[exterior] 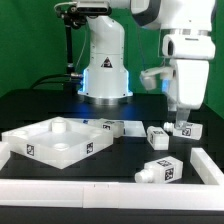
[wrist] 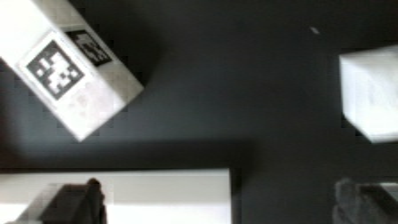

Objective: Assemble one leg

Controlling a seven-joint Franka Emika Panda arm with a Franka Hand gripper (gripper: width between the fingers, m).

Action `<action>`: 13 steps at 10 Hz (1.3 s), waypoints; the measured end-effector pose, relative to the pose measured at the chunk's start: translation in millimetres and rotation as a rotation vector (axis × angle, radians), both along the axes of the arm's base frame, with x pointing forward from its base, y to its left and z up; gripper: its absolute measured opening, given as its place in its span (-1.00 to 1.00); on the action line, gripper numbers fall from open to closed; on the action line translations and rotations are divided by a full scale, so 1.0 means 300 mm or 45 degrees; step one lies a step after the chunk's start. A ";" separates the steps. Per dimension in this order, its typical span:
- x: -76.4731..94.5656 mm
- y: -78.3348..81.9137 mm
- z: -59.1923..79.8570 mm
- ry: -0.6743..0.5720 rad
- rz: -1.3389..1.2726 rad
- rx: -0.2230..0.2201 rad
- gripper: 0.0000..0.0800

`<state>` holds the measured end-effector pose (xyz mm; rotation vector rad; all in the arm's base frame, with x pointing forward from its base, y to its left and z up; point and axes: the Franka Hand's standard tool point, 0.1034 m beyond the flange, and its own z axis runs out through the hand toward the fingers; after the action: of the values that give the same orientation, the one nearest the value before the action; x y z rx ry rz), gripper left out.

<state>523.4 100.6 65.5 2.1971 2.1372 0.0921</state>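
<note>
Several stubby white legs with square tags lie on the black table. One leg (exterior: 184, 129) lies behind my gripper (exterior: 179, 116), which hangs low over the table at the exterior view's right. In the wrist view my gripper (wrist: 217, 205) is open, its dark fingers (wrist: 71, 205) wide apart. A white block (wrist: 151, 195) shows between them, close to one finger; whether they touch it I cannot tell. A tagged leg (wrist: 71, 72) and another white leg (wrist: 370, 95) lie farther out. Other legs (exterior: 157, 136) (exterior: 110, 127) (exterior: 160, 170) lie nearby.
The large white square tray (exterior: 40, 135) with a raised rim lies at the exterior view's left. A white border wall (exterior: 110, 190) runs along the front and the right side (exterior: 206, 165). The arm's base (exterior: 105, 75) stands at the back.
</note>
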 end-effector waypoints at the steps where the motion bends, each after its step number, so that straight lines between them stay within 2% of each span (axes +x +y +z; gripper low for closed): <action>1: 0.058 -0.016 -0.035 -0.001 0.053 0.001 0.62; 4: 0.197 -0.029 -0.030 0.031 0.117 -0.031 0.62; 8: 0.198 -0.038 -0.041 0.029 0.133 -0.030 0.62; 10: 0.215 -0.084 -0.085 0.042 0.170 -0.029 0.62; 12: 0.205 -0.114 -0.150 0.075 0.152 -0.023 0.62; 13: 0.201 -0.117 -0.168 0.084 0.149 -0.021 0.62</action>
<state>583.8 65.6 15.0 2.0937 2.2922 0.0083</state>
